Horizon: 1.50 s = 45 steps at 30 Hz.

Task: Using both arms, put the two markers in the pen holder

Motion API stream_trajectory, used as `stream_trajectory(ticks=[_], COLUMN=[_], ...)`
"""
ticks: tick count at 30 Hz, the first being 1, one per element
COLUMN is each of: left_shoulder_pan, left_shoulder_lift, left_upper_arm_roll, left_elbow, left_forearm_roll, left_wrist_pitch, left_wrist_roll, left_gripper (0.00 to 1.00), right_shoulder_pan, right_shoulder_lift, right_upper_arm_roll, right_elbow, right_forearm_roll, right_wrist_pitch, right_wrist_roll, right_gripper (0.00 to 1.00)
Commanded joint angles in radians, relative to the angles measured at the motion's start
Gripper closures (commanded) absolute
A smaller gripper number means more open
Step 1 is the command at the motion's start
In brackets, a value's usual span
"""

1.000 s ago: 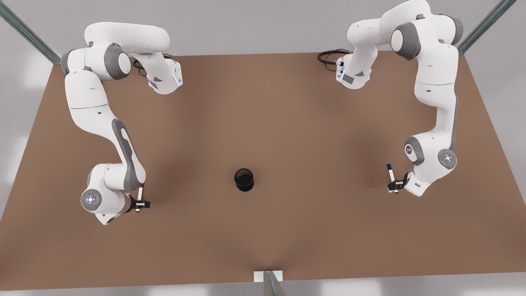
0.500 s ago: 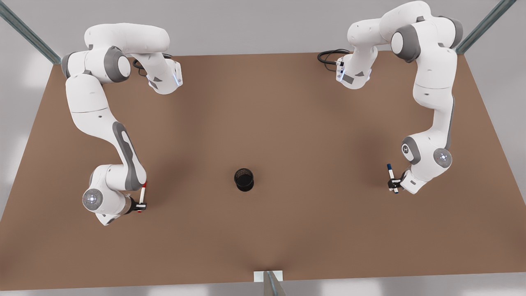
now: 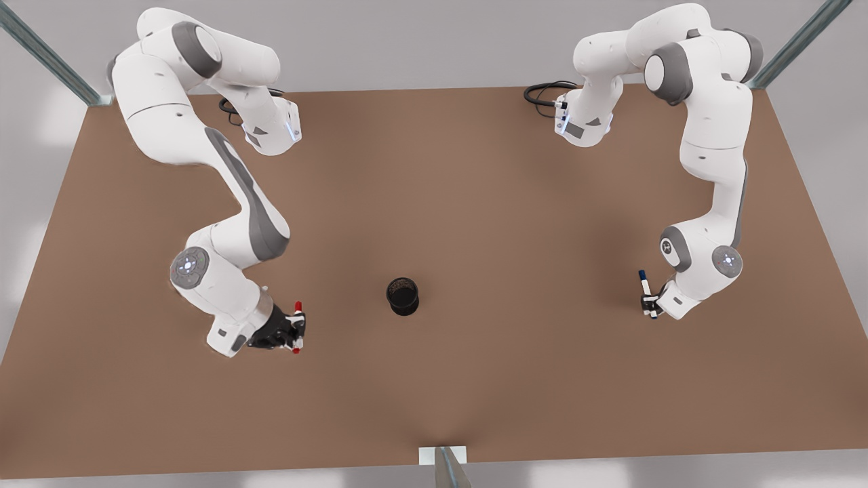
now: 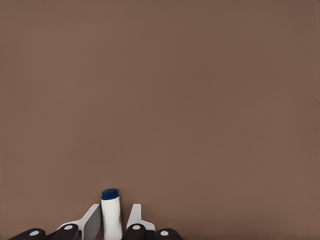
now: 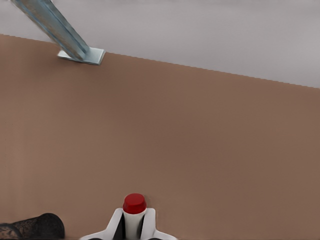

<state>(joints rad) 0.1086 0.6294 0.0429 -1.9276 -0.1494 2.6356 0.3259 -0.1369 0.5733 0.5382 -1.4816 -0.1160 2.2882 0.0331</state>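
The right pincer [image 3: 293, 330] has lifted and swung toward the pen holder [image 3: 403, 296] since a moment ago, its fingers shut on the red marker [image 3: 297, 308], so this one is now travelling to the cup, I think. The holder stands beside that pincer, a little apart. The red marker now stands more steeply. The left pincer [image 3: 649, 303] has hardly moved; open around the blue marker [image 3: 644, 285], low over the bench [image 3: 475, 203], long axis nearly flat, dark cap pointing toward the arm's base.
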Motion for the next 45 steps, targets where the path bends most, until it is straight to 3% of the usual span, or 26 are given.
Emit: stream_trajectory(ticks=[1, 8, 16, 22, 25, 29, 30, 31, 36, 38, 39, 40, 42, 43, 45], left_shoulder_pan=[0.000, -0.001, -0.009, -0.007, -0.007, -0.030, -0.032, -0.044, -0.133, -0.216, -0.260, -0.283, -0.319, -0.316, -0.317], left_shoulder_lift=[0.000, 0.004, 0.000, -0.187, -0.237, -0.223, -0.221, -0.218, -0.227, -0.208, -0.151, -0.102, -0.028, 0.029, 0.055], left_upper_arm_roll=[0.000, 0.000, -0.001, -0.110, -0.198, -0.227, -0.227, -0.225, -0.227, -0.242, -0.248, -0.253, -0.279, -0.360, -0.425], left_elbow=[0.001, 0.001, 0.004, 0.048, 0.056, 0.108, 0.108, 0.108, 0.180, 0.304, 0.410, 0.484, 0.581, 0.598, 0.596], left_forearm_roll=[0.001, 0.001, 0.001, -0.090, -0.108, -0.111, -0.111, -0.111, -0.105, -0.134, -0.179, -0.179, -0.185, -0.188, -0.292], left_wrist_pitch=[0.001, 0.009, 0.006, -0.196, -0.246, -0.306, -0.306, -0.306, -0.377, -0.398, -0.396, -0.393, -0.320, -0.162, -0.039], left_wrist_roll=[0.036, 0.032, -0.004, -0.014, -0.091, -0.128, -0.128, -0.130, -0.212, -0.307, -0.324, -0.326, -0.317, -0.257, -0.197], left_gripper=[0.57, 0.63, 0.79, 0.79, 0.79, 0.79, 0.79, 0.79, 0.79, 0.79, 0.79, 0.79, 0.79, 0.79, 0.79], right_shoulder_pan=[0.049, 0.287, 0.324, 0.323, 0.335, 0.309, 0.276, 0.281, 0.237, -0.012, -0.159, -0.210, -0.175, -0.069, 0.000], right_shoulder_lift=[-0.003, 0.010, 0.083, 0.109, 0.131, 0.100, 0.080, 0.083, 0.039, 0.039, 0.040, -0.010, -0.087, -0.150, -0.256], right_upper_arm_roll=[0.043, 0.023, 0.022, 0.020, 0.020, 0.025, 0.037, 0.037, 0.103, 0.344, 0.518, 0.537, 0.396, 0.159, -0.133], right_elbow=[0.010, 0.037, 0.032, -0.006, -0.026, -0.175, -0.229, -0.230, -0.189, 0.006, 0.020, 0.012, 0.090, 0.145, 0.146], right_forearm_roll=[-0.082, -0.234, -0.504, -0.617, -0.758, -0.973, -1.027, -1.044, -1.006, -0.720, -0.717, -0.590, -0.411, -0.234, -0.047], right_wrist_pitch=[0.034, 0.192, 0.307, 0.330, 0.343, 0.399, 0.412, 0.422, 0.315, -0.096, -0.231, -0.249, -0.413, -0.513, -0.624], right_wrist_roll=[0.338, 0.651, 0.863, 0.909, 1.042, 1.248, 1.292, 1.335, 1.285, 0.858, 0.808, 0.671, 0.539, 0.418, 0.167], right_gripper=[0.79, 0.79, 0.79, 0.79, 0.79, 0.79, 0.34, 0.00, 0.00, 0.00, 0.00, 0.00, 0.00, 0.00, 0.00])
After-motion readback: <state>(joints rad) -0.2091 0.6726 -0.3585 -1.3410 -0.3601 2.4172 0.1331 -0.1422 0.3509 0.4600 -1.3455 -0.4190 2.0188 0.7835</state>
